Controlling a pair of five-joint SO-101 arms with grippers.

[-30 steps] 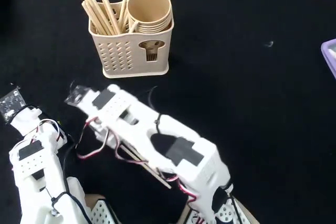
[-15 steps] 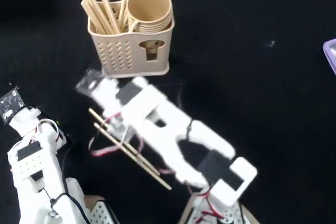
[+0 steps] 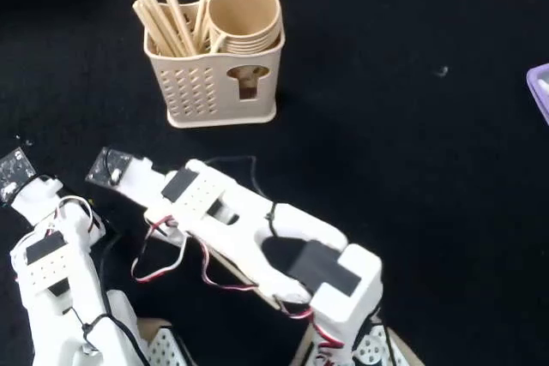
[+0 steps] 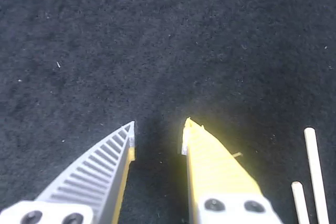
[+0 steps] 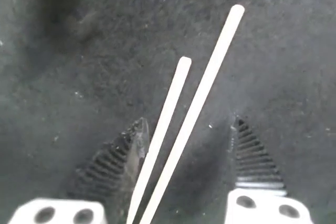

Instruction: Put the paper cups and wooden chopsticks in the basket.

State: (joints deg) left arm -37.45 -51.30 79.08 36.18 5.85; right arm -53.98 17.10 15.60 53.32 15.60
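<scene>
Now your right arm (image 3: 249,220) lies low across the table (image 3: 412,169), right gripper (image 5: 190,124) spread wide astride two loose chopsticks (image 5: 207,77); left gripper (image 4: 157,129) slightly open near them, empty. Cups (image 3: 244,10) sit in basket (image 3: 214,83).

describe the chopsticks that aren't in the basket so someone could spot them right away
On the black table, look away from the basket at the back, toward the arms' side. Two wooden chopsticks lie flat side by side between the open fingers of the right gripper. Unlike the bundle standing upright in the basket, this pair lies loose on the tabletop.
</scene>
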